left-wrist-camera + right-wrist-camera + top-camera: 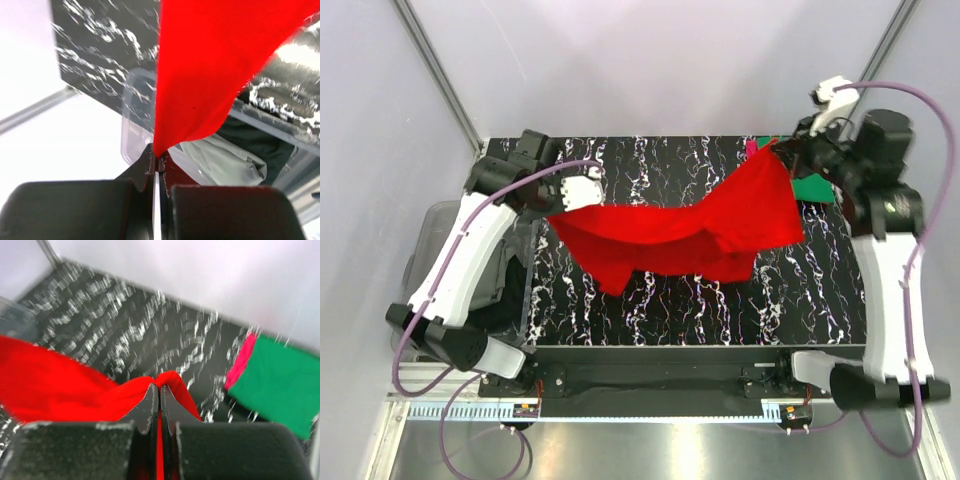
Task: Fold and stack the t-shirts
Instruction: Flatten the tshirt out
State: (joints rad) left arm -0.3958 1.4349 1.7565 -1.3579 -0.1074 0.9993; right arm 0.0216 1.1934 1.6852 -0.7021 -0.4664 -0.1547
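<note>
Red t-shirt (680,235) is held stretched aloft, pinched at opposite ends by left gripper (157,160) and right gripper (159,388); laying it flat for folding is judged needed next.

We look into a robotics lab cell: plain white panels (650,60), aluminium frame posts (438,75), a black marbled surface (670,310), cabled robot arms (460,260) bolted at its near edge.

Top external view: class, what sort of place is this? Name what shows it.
Probably a robotics lab cell: left arm and right arm bolted by a marbled table, white walls with metal framing, clear clothes bin.
</note>
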